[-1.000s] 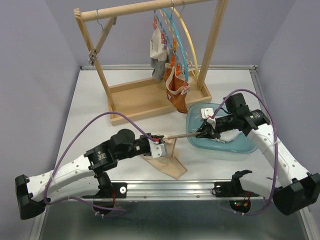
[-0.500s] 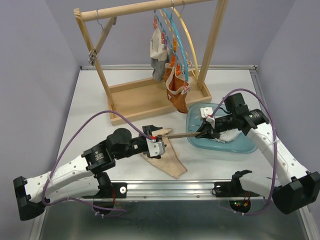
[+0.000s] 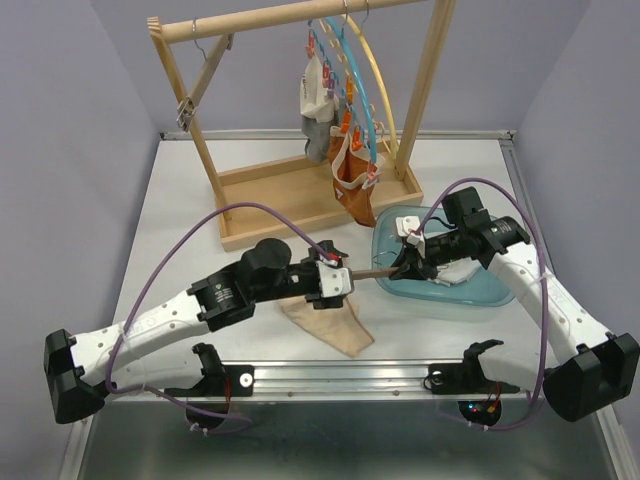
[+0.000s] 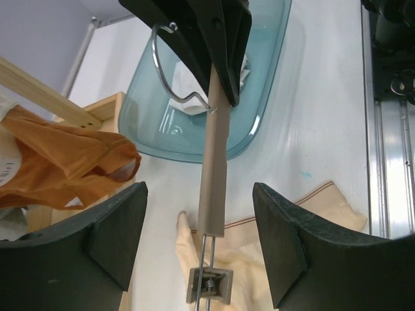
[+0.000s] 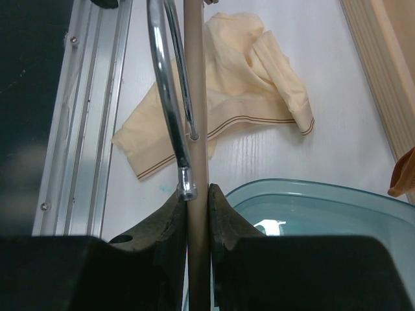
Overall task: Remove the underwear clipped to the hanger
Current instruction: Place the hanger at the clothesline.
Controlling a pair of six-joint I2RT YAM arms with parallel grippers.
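Observation:
My right gripper (image 3: 405,265) (image 5: 196,194) is shut on the middle of a taupe hanger bar (image 3: 372,271) (image 5: 196,97), just below its metal hook (image 5: 165,84). The bar reaches left between the fingers of my open left gripper (image 3: 335,280) (image 4: 200,220), which touch nothing. A small clip (image 4: 209,285) hangs at the bar's end. Beige underwear (image 3: 325,322) (image 4: 259,259) (image 5: 240,84) lies flat on the table beneath. More underwear stays clipped on the hangers on the rack: white and grey (image 3: 318,110), and orange-brown (image 3: 355,190) (image 4: 65,162).
A wooden rack (image 3: 300,205) with a tray base stands at the back. A translucent blue tub (image 3: 480,290) (image 4: 259,78) (image 5: 324,207) sits under my right gripper, with a white cloth (image 3: 440,272) inside. A metal rail (image 3: 350,378) runs along the near table edge.
My left gripper has opened and slid right along the hanger bar. The beige underwear, drawn up toward the clip before, now lies loose on the table. The right gripper has barely moved.

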